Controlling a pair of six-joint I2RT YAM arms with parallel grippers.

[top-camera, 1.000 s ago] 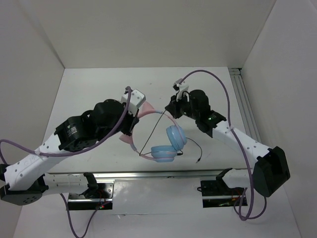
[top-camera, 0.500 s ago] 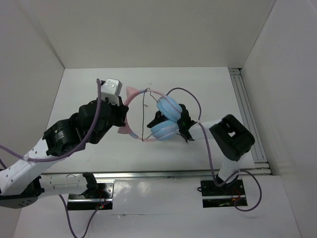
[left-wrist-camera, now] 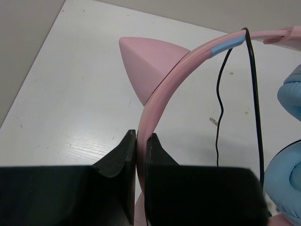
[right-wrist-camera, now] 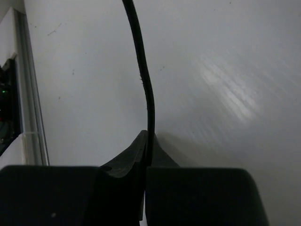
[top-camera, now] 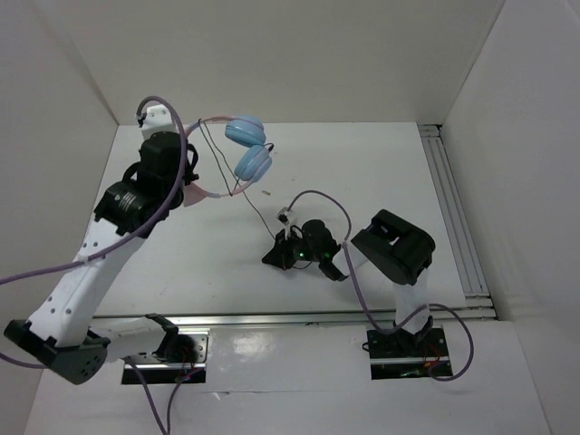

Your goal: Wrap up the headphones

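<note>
The headphones hang in the air at the back left, pink headband (top-camera: 210,119) to the left, two light blue ear cups (top-camera: 246,133) side by side. My left gripper (top-camera: 188,170) is shut on the headband (left-wrist-camera: 188,56) just below a pink cat ear (left-wrist-camera: 146,61); the cups (left-wrist-camera: 289,89) show at the right edge. The thin black cable (top-camera: 258,217) runs from the headphones down to my right gripper (top-camera: 274,257), which sits low over the table. In the right wrist view the gripper (right-wrist-camera: 148,137) is shut on the cable (right-wrist-camera: 141,70), which leads away upward.
White walls close in the table on the left, back and right. An aluminium rail (top-camera: 453,208) runs along the right side and another (top-camera: 290,319) along the front. A thick purple robot cable (top-camera: 326,198) loops over the right wrist.
My left arm has carried the headphones toward the back left. My right arm has folded back and its gripper has come down low to the table with the cable in it.
</note>
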